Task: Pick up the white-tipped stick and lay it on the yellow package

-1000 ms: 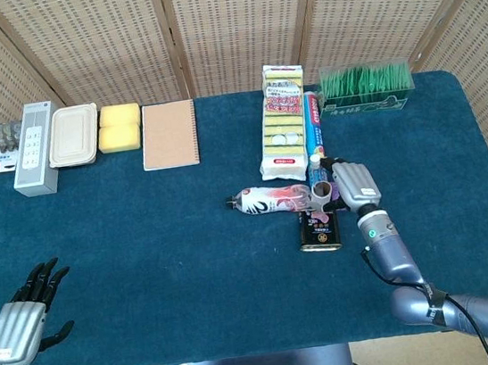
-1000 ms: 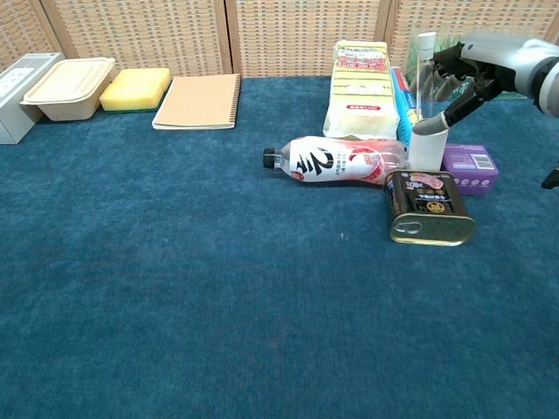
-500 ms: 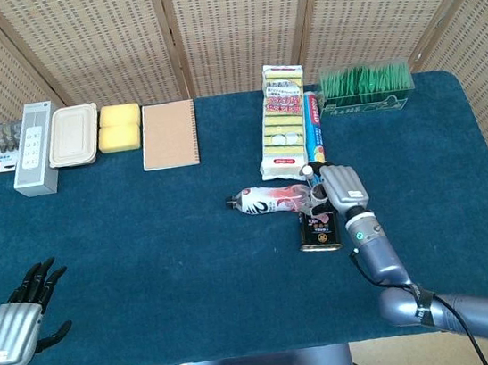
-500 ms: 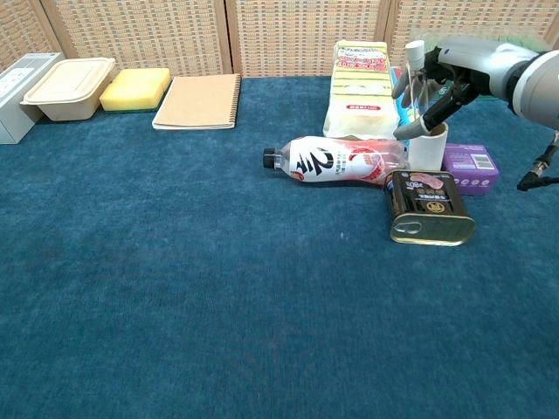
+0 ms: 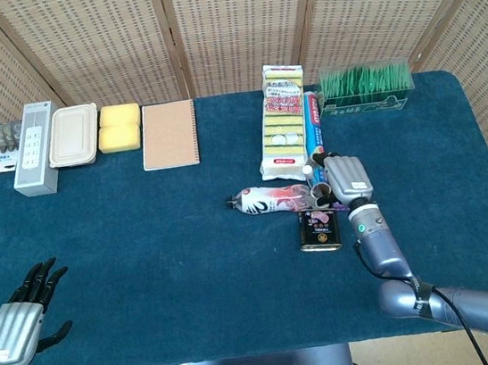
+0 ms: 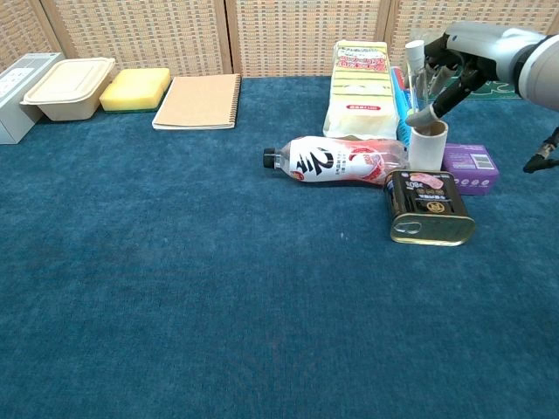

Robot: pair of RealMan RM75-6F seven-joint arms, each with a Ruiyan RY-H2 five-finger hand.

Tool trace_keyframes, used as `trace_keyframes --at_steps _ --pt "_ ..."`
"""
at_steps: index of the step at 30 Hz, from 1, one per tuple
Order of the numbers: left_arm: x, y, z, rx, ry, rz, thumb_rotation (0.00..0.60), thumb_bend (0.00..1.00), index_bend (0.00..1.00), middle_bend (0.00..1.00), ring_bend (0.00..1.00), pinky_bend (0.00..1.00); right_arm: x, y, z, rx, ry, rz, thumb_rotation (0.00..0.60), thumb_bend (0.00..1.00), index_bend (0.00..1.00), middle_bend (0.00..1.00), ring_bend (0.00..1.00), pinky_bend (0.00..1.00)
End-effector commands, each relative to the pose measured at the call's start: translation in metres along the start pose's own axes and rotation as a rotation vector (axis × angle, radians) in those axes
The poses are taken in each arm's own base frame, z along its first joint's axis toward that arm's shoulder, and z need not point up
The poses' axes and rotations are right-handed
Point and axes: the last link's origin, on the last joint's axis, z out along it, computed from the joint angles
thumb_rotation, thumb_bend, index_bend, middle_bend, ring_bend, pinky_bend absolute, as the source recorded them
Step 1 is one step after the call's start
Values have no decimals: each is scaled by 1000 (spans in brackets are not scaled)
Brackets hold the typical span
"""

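A: In the head view, what is the right hand (image 5: 348, 178) doing?

B: It is hovering over the paper tube (image 5: 322, 193), just beside the yellow package (image 5: 284, 130). Half a second ago it was sitting slightly further left; now it is drifting back toward the package's near corner. The left hand (image 5: 18, 322) is held above the table (image 5: 148, 276) edge, fingers spread, holding nothing, much as before.

A: And from the chest view?

B: The white-tipped stick (image 6: 416, 65) is standing upright, its lower end in the tube, white tip uppermost. The right hand's fingers are curling round it, and it appears pinched between thumb and finger, though the contact is too small to be certain. Compared with a moment ago the hand is about as high, the stick straighter.

A: So the task?

B: I judge the lift is not under way; the stick is not yet clear of the tube. The package is lying immediately left, so carrying it over should be short.
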Motion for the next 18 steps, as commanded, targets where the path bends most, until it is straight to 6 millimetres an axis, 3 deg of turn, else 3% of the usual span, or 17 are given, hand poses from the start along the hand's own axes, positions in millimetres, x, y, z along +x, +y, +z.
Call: trace_keyframes --at_steps 1,18 --pt "0 0 0 1 -1 0 600 196 96 37 30 270 2 2 1 -4 6 -16 523 241 339 370 340 379" --pt "1 0 -1 -1 3 0 600 196 96 36 30 270 2 1 -6 -10 -3 -3 525 242 393 449 432 428"
